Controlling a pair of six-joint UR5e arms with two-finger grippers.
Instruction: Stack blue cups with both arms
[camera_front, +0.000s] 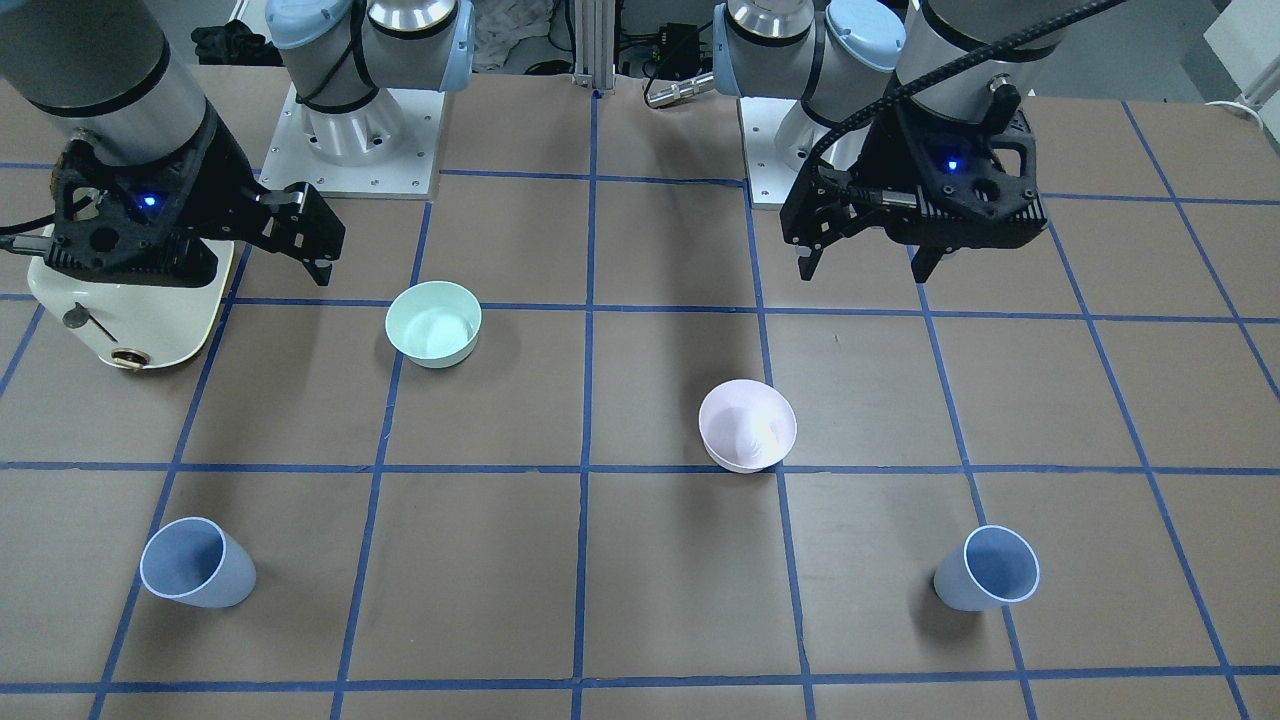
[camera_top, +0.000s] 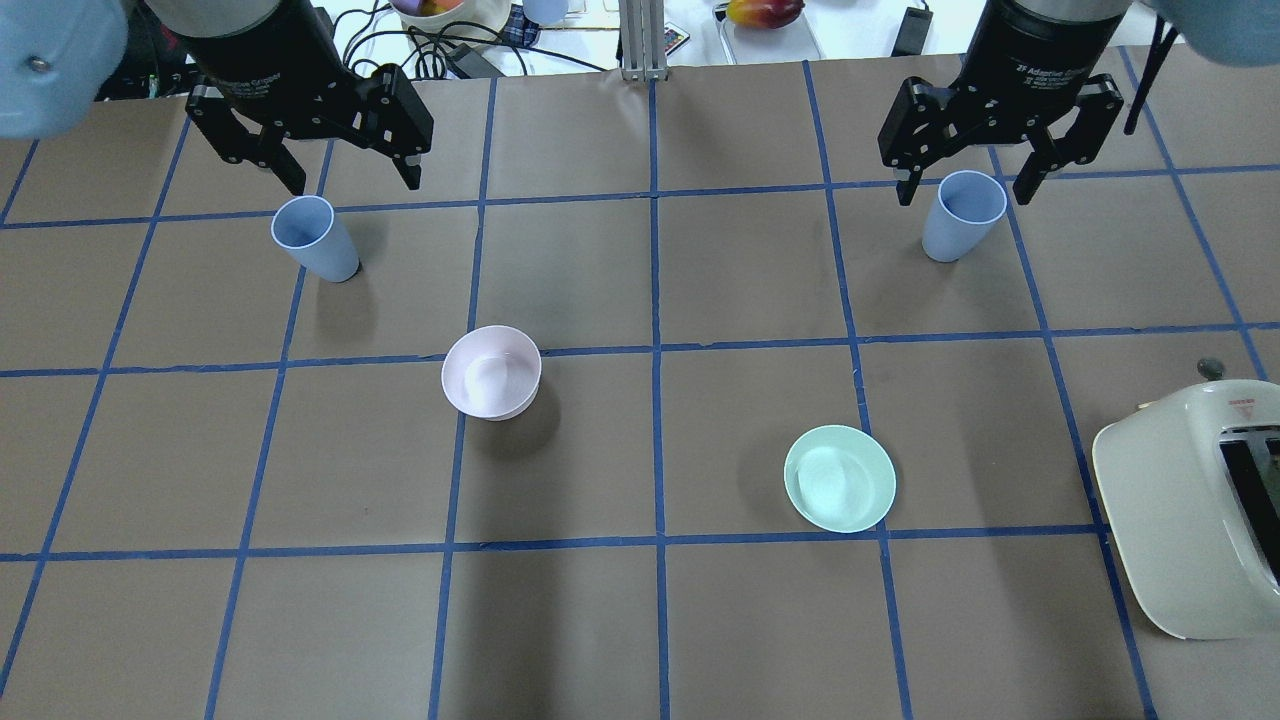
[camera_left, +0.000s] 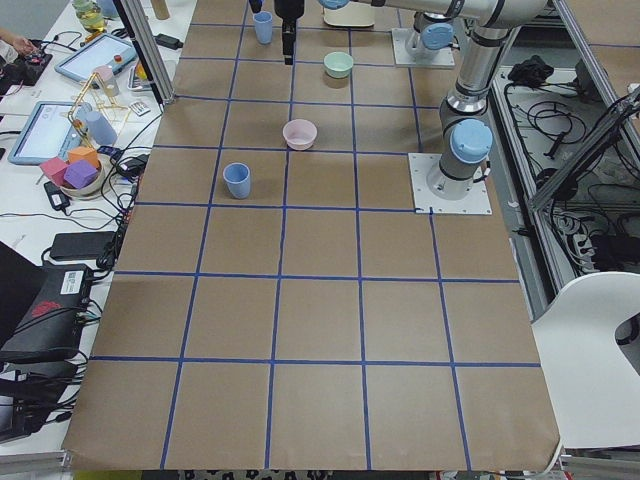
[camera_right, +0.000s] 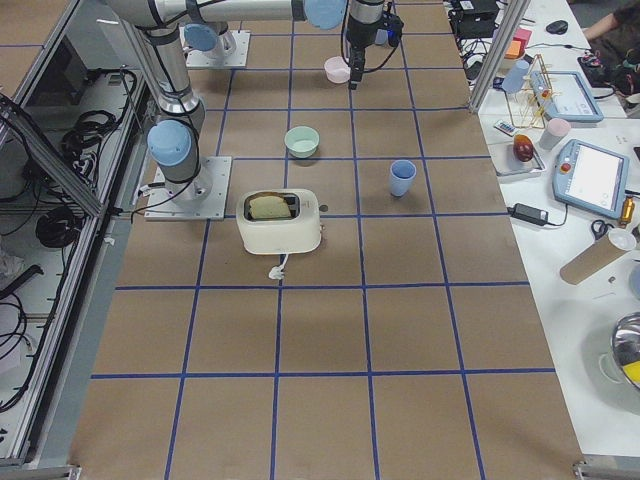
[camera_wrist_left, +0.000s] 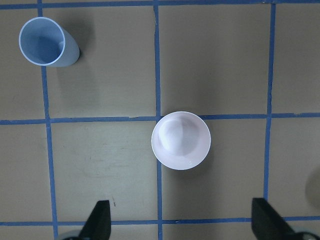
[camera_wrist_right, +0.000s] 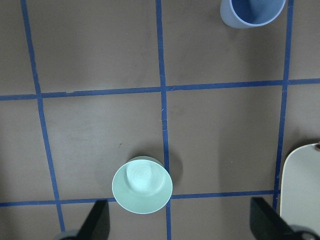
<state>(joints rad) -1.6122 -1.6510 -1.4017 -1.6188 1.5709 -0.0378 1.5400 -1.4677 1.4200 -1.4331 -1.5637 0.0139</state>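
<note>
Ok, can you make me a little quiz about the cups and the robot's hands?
1. True or false: the two blue cups stand upright and far apart.
2. Which colour bowl sits nearest the toaster? A pink, B green, C yellow.
3. How many grippers are holding something?
Key: 1 true. 2 B, the green bowl. 3 zero: the left gripper and right gripper are both open and empty.
</note>
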